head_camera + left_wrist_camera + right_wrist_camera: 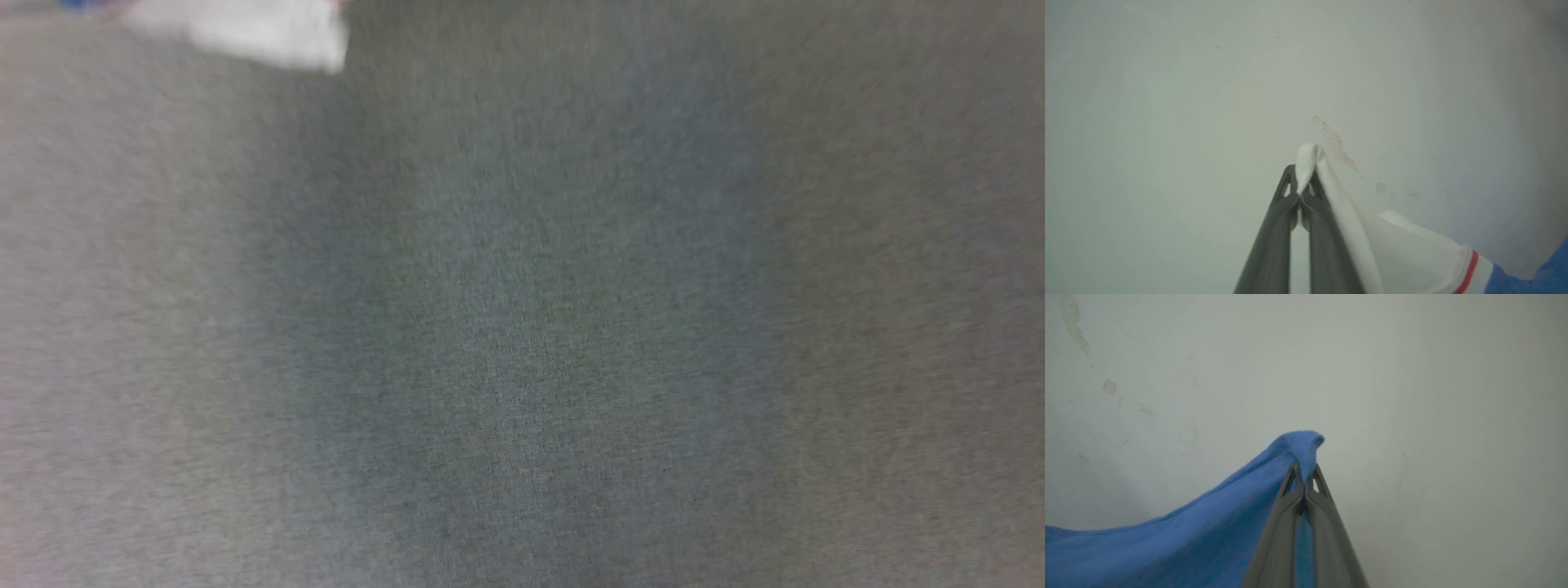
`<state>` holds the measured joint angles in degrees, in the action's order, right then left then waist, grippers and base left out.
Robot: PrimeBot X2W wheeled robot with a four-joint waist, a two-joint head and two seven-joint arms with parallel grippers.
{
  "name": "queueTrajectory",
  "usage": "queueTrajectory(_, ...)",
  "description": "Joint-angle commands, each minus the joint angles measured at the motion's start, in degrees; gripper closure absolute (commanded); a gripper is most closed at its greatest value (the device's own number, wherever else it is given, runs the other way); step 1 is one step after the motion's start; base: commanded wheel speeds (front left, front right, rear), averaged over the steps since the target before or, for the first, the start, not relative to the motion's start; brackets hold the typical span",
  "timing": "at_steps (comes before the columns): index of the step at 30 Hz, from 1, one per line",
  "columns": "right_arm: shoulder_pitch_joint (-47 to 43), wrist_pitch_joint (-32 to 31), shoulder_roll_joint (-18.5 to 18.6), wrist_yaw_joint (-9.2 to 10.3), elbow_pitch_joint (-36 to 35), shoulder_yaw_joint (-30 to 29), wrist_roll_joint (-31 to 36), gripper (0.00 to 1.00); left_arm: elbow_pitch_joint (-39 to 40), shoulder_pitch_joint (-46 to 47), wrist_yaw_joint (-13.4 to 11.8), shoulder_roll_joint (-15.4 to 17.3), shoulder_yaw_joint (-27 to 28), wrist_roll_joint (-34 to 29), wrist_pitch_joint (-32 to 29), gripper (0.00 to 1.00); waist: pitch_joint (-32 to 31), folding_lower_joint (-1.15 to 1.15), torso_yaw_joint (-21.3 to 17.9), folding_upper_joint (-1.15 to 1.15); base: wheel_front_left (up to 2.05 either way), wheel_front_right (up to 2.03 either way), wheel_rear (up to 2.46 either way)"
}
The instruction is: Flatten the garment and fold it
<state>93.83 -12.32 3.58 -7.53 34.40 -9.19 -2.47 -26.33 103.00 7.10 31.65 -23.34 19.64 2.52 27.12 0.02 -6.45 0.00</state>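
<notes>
The garment (1167,547) seems soft and limp; left end effector (1301,192) and right end effector (1305,485) are each clamped on a pinched fold.

no readable text, number or label in view on the garment (1412,253)

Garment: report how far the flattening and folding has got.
Done: both grips are on. The left gripper is shut on the white sleeve of the garment, and the right gripper is shut on a blue peak of it. In hand: the cloth hangs from the two grippers in front of a pale wall, not spread out. Left: laying it flat on the grey surface, then every fold; no fold shows yet.
</notes>
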Motion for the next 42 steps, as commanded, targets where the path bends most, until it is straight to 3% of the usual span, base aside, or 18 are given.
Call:
queueTrajectory(1,0.92,0.55,-0.16,0.04,0.42,-0.23,0.5,1.0,-0.57,0.98,0.31,-0.22,-0.28,-0.39,0.65,1.0,10.64,-0.02,-0.32,0.0,0.0,0.0,0.0)
queueTrajectory(8,1.59,3.83,-0.31,0.04,1.98,0.97,1.36,1.0,-2.23,0.78,0.36,-0.31,-2.32,2.08,6.8,1.0,16.37,-0.02,1.12,0.0,0.0,0.0,0.0)
queueTrajectory(14,-2.56,5.82,1.34,0.04,2.06,6.65,-2.17,1.0,0.96,-5.25,0.37,2.13,-7.33,10.18,10.91,1.0,16.33,-0.02,2.98,0.0,0.0,0.0,0.0)
queueTrajectory(19,-9.91,4.96,5.53,0.04,-3.68,13.83,-10.62,1.0,11.17,-13.71,0.38,8.22,-14.05,18.83,11.92,1.0,13.06,-0.02,5.13,0.0,0.0,0.0,0.0)
queueTrajectory(25,-26.03,-0.16,13.05,0.04,-20.15,16.23,-21.46,1.0,24.92,-27.83,0.18,17.28,-15.17,25.24,12.33,1.0,7.37,-0.02,6.57,0.0,0.0,0.0,0.0)
queueTrajectory(28,-36.93,-3.5,15.7,0.04,-29.5,13.33,-24.4,1.0,31.92,-36.45,-1.69,20.76,-14.36,27.92,12.4,1.0,4.53,-0.02,6.88,0.0,0.0,0.0,0.0)
queueTrajectory(31,-47.79,-6.6,16.62,0.04,-37.51,9.71,-25.76,1.0,39.03,-45.54,-5.21,24.89,-14.71,29.54,12.41,1.0,1.81,-0.02,6.6,0.0,0.0,0.0,0.0)
queueTrajectory(36,-63.11,-10.29,14.7,0.04,-47.3,3.37,-26.83,1.0,48.77,-59.46,-11.99,30.92,-17.82,31.15,11.76,1.0,-1.92,-0.02,6.48,0.0,0.0,0.0,0.0)
queueTrajectory(42,-77.1,-13.83,11.87,0.04,-52.92,-1.36,-28.52,1.0,54.65,-73.91,-18.78,33.08,-23.19,34.63,11.82,1.0,-5.98,-0.02,6.94,0.0,0.0,0.0,0.0)
